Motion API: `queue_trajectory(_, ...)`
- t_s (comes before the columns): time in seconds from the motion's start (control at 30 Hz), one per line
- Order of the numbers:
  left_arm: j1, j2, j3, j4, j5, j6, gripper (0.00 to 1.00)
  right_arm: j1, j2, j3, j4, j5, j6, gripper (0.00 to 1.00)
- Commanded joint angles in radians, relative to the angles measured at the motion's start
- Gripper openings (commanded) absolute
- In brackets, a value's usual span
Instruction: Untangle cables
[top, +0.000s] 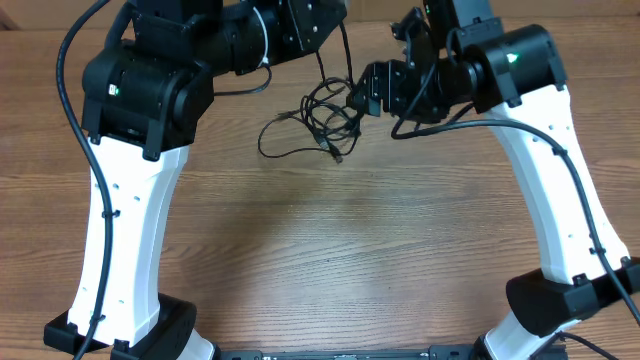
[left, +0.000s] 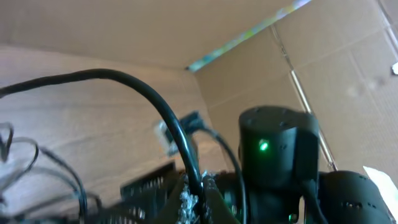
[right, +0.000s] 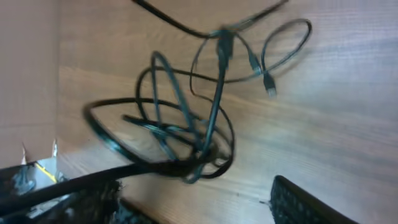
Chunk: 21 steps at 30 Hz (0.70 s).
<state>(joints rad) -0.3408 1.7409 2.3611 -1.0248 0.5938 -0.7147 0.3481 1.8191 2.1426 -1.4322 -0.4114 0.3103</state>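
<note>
cables (top: 318, 122) sit in a loose knot at the upper middle of the overhead frame, on the wooden table (top: 330, 260), between the two arm ends. one loop bulges out to the left of the knot and a small plug (top: 337, 155) pokes out at its lower edge.

left gripper (left: 198, 198) is at the bottom centre of its own wrist view, and it's blurry down there. the jaws look pinched nearly together, with one black strand arcing in from the left edge and diving right between them. from overhead, a thin strand climbs from the knot toward the top of the frame where that arm ends.

right gripper (top: 358, 97) is right up against the knot's right side. in its wrist view the fingers (right: 305, 199) sit in the two bottom corners, jaws spread wide. the tangle of loops fills the middle of the frame above them. one strand runs past the lower left finger, and nothing looks clamped.

cardboard walls (left: 124, 25) fill the background of the left wrist view.
</note>
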Motion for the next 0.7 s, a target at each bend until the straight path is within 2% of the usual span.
queue_trajectory(0.0,-0.006,-0.015,0.024,-0.011,0.001,-0.030,0.04,-0.001,-0.010,0.005,0.031,0.014,-0.004,0.68)
queue_trajectory(0.2,-0.009,-0.016,0.024,-0.012,0.013,-0.032,0.04,-0.001,-0.008,-0.003,0.041,0.049,-0.004,0.52)
queue_trajectory(0.27,-0.009,-0.016,0.024,-0.026,0.011,-0.002,0.04,-0.001,-0.008,-0.003,0.040,0.082,-0.004,0.52)
queue_trajectory(0.33,-0.006,-0.016,0.024,-0.045,0.002,0.081,0.04,-0.002,-0.008,-0.003,0.043,0.089,-0.004,0.55)
queue_trajectory(0.4,-0.006,-0.016,0.024,-0.086,-0.040,0.176,0.04,-0.008,-0.008,-0.003,0.045,0.088,-0.004,0.57)
queue_trajectory(0.5,-0.006,-0.016,0.024,-0.165,-0.122,0.225,0.04,-0.017,-0.008,-0.003,0.052,0.067,-0.005,0.57)
queue_trajectory(0.6,-0.007,-0.015,0.024,-0.177,-0.078,0.294,0.04,-0.017,-0.008,-0.003,0.072,0.034,-0.006,0.61)
queue_trajectory(0.67,-0.007,-0.015,0.024,-0.161,-0.039,0.297,0.04,-0.008,-0.008,-0.003,0.077,0.024,-0.006,0.61)
